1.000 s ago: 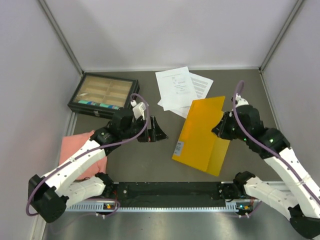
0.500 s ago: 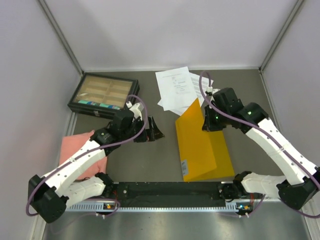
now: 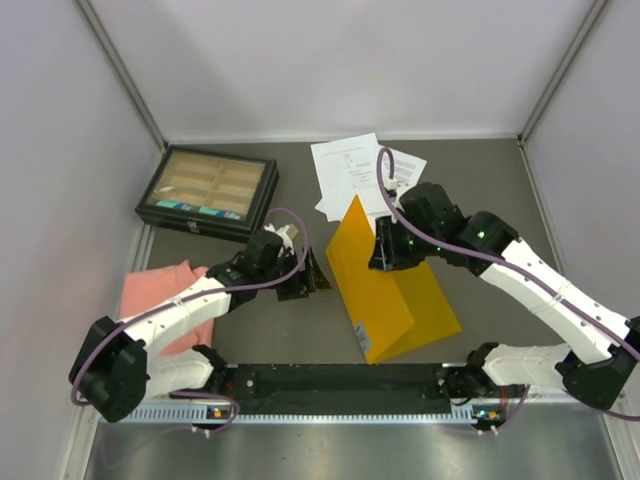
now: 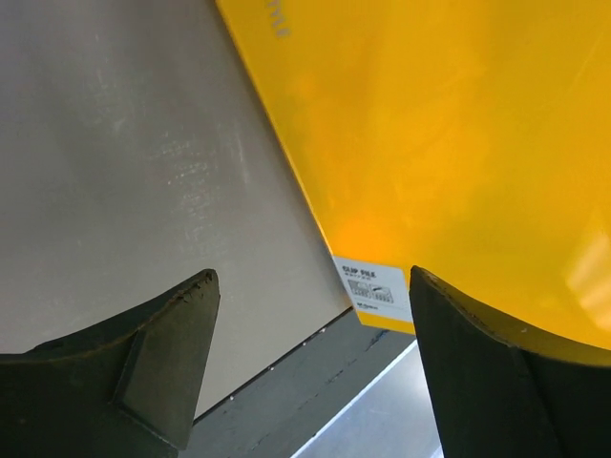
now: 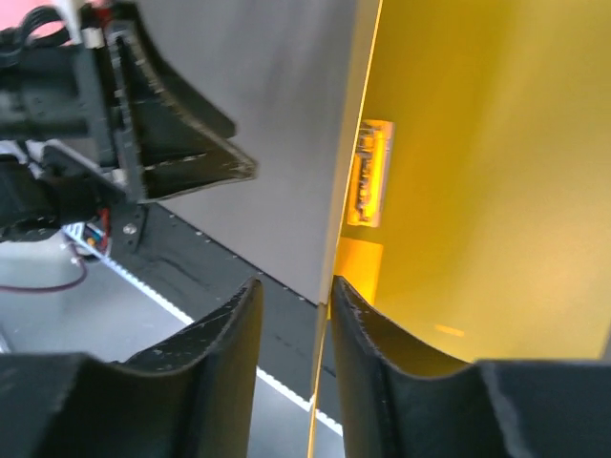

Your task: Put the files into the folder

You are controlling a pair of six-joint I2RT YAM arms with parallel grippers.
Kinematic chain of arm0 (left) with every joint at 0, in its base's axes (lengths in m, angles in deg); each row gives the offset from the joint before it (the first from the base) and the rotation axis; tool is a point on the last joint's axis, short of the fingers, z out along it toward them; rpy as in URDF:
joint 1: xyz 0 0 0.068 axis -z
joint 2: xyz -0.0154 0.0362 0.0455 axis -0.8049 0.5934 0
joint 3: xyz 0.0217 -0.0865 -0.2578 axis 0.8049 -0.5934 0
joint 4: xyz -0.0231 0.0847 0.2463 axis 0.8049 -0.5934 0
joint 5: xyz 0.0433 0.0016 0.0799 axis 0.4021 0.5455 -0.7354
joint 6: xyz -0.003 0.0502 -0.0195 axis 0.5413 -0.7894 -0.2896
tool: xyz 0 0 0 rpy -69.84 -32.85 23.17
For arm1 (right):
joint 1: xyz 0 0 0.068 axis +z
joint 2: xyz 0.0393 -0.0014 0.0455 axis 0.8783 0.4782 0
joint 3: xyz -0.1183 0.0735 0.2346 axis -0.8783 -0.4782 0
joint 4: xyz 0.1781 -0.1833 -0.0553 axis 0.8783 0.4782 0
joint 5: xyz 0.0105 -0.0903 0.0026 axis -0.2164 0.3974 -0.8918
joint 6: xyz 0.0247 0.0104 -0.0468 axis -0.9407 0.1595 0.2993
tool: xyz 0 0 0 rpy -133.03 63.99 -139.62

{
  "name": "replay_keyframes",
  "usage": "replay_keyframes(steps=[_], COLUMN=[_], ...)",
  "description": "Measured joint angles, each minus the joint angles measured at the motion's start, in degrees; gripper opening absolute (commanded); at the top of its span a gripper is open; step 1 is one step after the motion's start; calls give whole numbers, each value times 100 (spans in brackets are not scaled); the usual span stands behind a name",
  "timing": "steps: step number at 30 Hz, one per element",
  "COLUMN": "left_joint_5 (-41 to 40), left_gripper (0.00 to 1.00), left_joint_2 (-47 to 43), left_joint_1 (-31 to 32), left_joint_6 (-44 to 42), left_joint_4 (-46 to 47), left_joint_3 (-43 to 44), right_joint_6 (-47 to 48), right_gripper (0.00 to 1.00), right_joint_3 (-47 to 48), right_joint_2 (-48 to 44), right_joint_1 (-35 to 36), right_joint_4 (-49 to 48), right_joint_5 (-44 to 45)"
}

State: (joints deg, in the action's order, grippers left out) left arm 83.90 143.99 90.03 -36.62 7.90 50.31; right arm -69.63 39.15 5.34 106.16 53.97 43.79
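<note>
Top external view tells us little is done: the folder (image 3: pixel 430 310) lies mid-table, its cover (image 3: pixel 365 275) lifted, right gripper (image 3: pixel 381 262) slightly parted round the cover's edge, left gripper (image 3: pixel 318 272) spread empty beside it, files (image 3: pixel 350 175) loose behind, yet to go in.

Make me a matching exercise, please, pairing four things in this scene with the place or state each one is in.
Things:
1. files
2. compartment box
3. pink cloth
4. left hand

Places or states:
A. at the far left
B. open and empty, just left of the folder
C. at the far side, behind the folder
D. at the near left, partly under the left arm

Pairs: 1-C, 2-A, 3-D, 4-B.
</note>
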Motion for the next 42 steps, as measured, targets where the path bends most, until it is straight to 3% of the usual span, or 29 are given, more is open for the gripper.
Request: replay_keyframes(steps=[5,10,13,19,23,30,42], left_joint_5=[-44,-682,-1543,-3425,-4135,-4334,-2734], left_gripper=[81,93,98,98,98,98,98], left_joint_2=[-9,-527,-1515,-3746,-4387,-4118,-1825], left_joint_1=[0,2,2,0,0,0,0], left_joint_6=[24,42,42,140,286,111,-518], left_joint_4=[101,-326,-1001,-2485,-3101,-3550,-2944], left_joint_3=[-2,-61,-55,369,863,1569,2247], right_joint_6=[-192,-420,-605,-1016,-1305,-1537,-1434], right_gripper=[47,53,60,69,75,82,86], right_joint_3=[0,-2,-7,-313,-378,-378,-442], right_joint_2=[120,433,667,1268,1963,2865,2787], right_joint_1=[511,1088,1375,1626,1641,1665,1665], right_joint_4=[-295,-726,-1104,-2280,-3077,-3941,-4002], right_joint_5=[4,-31,-74,-402,-758,-1353,-1475])
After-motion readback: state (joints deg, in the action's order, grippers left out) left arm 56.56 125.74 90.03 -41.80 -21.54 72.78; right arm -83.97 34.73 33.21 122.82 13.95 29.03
